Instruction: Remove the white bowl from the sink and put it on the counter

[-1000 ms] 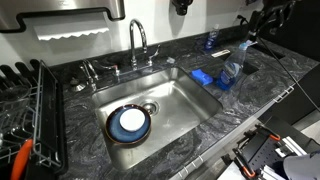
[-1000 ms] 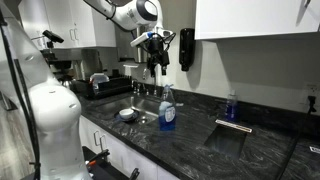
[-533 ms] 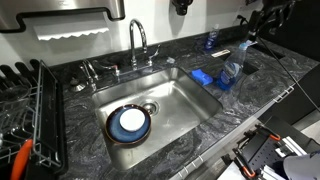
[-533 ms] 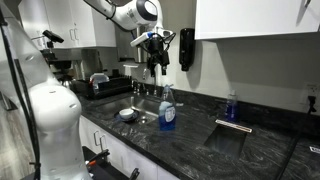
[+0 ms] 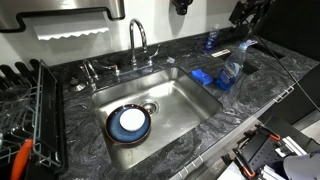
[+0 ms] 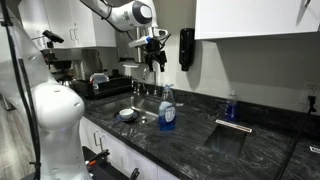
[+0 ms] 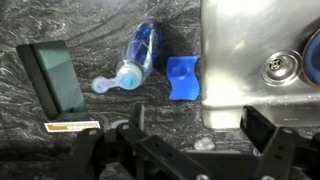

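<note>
the white bowl (image 5: 131, 122) sits in the sink (image 5: 186, 98), nested on a larger dark plate (image 5: 113, 136) at the basin's near left corner, just beside the round drain (image 5: 150, 106). an exterior view shows the same bowl (image 6: 127, 114) low in the basin, below the chrome faucet (image 5: 138, 42).

the pincer (image 6: 155, 52) hangs high above the desk (image 5: 85, 142), well apart from the bowl and touching nothing. in the wrist view its fingers (image 7: 135, 124) stand wide apart with nothing between them, and they look down on the strip of desk beside the sink's edge.

on that strip a clear blue bottle (image 7: 138, 55) stands near a blue sponge (image 7: 183, 77), which lies just beside the basin's rim. a dark rectangular opening in the desk top lies farther out. a black wire dish rack (image 5: 30, 110) stands on the desk on the sink's other side.
</note>
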Action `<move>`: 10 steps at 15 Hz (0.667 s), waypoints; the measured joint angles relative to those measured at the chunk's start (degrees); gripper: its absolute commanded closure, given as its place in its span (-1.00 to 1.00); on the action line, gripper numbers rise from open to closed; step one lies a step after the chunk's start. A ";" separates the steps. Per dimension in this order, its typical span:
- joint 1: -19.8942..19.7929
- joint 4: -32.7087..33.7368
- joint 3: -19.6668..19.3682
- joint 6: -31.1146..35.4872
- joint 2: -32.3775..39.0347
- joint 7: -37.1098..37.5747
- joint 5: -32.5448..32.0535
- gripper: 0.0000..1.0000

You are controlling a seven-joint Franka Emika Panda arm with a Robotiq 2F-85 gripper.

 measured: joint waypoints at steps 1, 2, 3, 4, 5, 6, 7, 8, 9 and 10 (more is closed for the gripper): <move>0.74 -0.51 0.01 1.73 0.16 -0.71 1.47 -1.00; 1.56 -1.15 0.04 3.10 0.36 -1.43 3.00 -1.00; 2.44 -1.85 0.12 4.27 0.67 -2.08 4.25 -1.00; 3.31 -2.58 0.23 5.46 1.08 -2.63 5.29 -1.00; 4.18 -3.35 0.32 6.92 1.65 -3.31 6.35 -1.00; 4.98 -4.17 0.40 8.87 2.28 -4.08 7.22 -1.00; 5.68 -5.00 0.53 11.17 3.00 -4.86 7.88 -1.00; 6.29 -5.91 0.66 13.86 3.84 -5.56 8.29 -1.00; 6.77 -6.73 0.86 16.44 4.80 -6.18 8.70 -1.00; 7.22 -7.47 1.08 18.72 5.78 -6.72 9.00 -1.00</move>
